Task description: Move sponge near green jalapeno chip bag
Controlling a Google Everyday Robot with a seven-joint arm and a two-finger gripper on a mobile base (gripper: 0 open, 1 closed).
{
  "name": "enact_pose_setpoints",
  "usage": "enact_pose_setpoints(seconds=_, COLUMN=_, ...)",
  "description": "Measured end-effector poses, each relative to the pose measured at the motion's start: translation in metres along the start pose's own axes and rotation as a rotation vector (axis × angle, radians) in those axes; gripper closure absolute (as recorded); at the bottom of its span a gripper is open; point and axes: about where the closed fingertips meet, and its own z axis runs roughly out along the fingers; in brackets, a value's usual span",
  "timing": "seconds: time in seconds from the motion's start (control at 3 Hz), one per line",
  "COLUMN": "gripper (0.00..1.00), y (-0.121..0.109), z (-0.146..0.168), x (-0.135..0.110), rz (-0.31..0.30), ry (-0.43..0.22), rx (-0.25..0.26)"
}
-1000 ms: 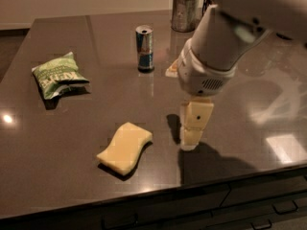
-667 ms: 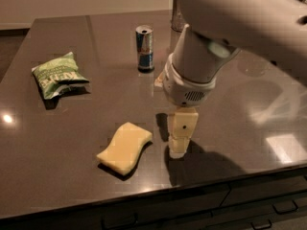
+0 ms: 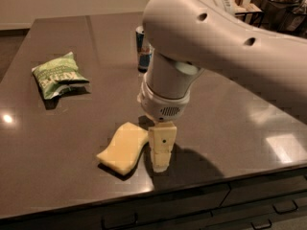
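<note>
The pale yellow sponge (image 3: pixel 122 146) lies flat on the dark table (image 3: pixel 57 143) near its front edge. My gripper (image 3: pixel 160 163) points straight down just to the right of the sponge, its cream fingers (image 3: pixel 162 143) next to the sponge's right end and low over the table. The green jalapeno chip bag (image 3: pixel 58 74) lies at the left of the table, well away from the sponge and the gripper.
A blue-and-silver drink can (image 3: pixel 142 49) stands behind my arm, partly hidden by it. The large white arm (image 3: pixel 230 47) fills the upper right. The table's front edge with drawers (image 3: pixel 192 202) runs just below the sponge.
My arm has swung left and toward the front, and the gripper has come from right of the sponge to right beside its end. The sponge and bag have not moved.
</note>
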Motion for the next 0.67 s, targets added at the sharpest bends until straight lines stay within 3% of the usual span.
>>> enact_pose_setpoints(seconds=0.33, gripper=0.0, y=0.0021, z=0.0098, x=-0.0133, rz=-0.013, ry=0.005, rx=-0.034)
enact_pose_setpoints(seconds=0.67, gripper=0.15, y=0.0004, z=0.0169, x=-0.0186, rz=-0.006, ry=0.015, rx=-0.069)
